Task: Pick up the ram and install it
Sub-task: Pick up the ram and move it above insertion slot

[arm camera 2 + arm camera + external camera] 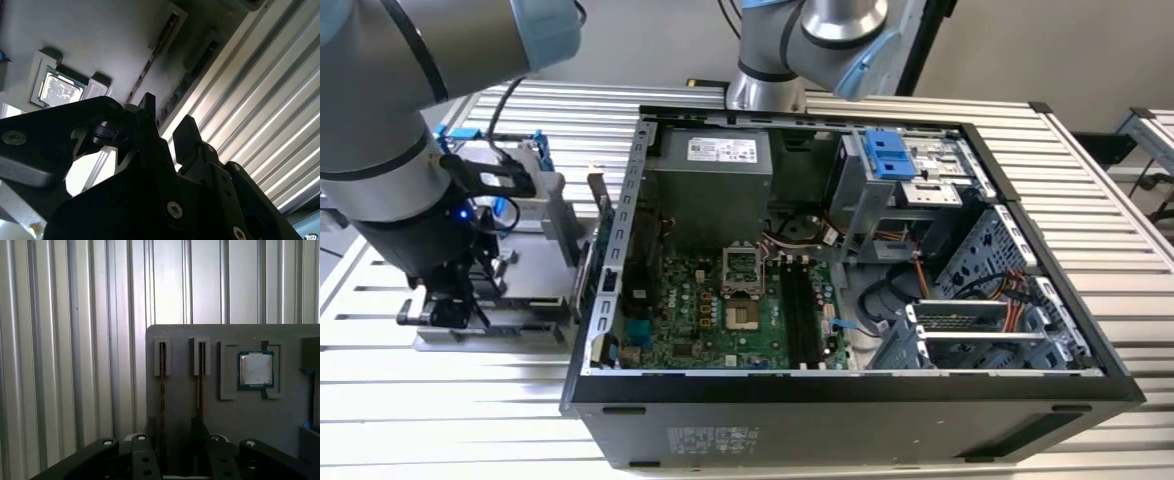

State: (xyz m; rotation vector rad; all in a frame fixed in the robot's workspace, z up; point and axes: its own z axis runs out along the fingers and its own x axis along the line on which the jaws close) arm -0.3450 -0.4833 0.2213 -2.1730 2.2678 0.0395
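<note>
Black gripper (175,429) fingers (150,455) sit closest in the first wrist view, two of them. They stand apart with an open gap and nothing clamped between them. Beyond them lies one grey tray (240,415) on the ribbed metal table (75,340), and it carries two ram sticks and one square silver processor (256,369) in its recess. Both sticks stand on edge in narrow slots, parallel to each other. Their long axes run straight away from the fingers, in line with the table's ribs, and each far end is tucked into a small raised holder. The ram stick farther from the processor (162,390) runs down into the gap close beside one finger. The ram stick nearer the processor (200,385) disappears behind the other finger, and I can't tell whether either is touched. In the exterior view, one arm (387,150) hangs over the tray at the middle left of the frame. One open computer case (854,385) lies just beside the tray, with its green motherboard (707,310) exposed.
</note>
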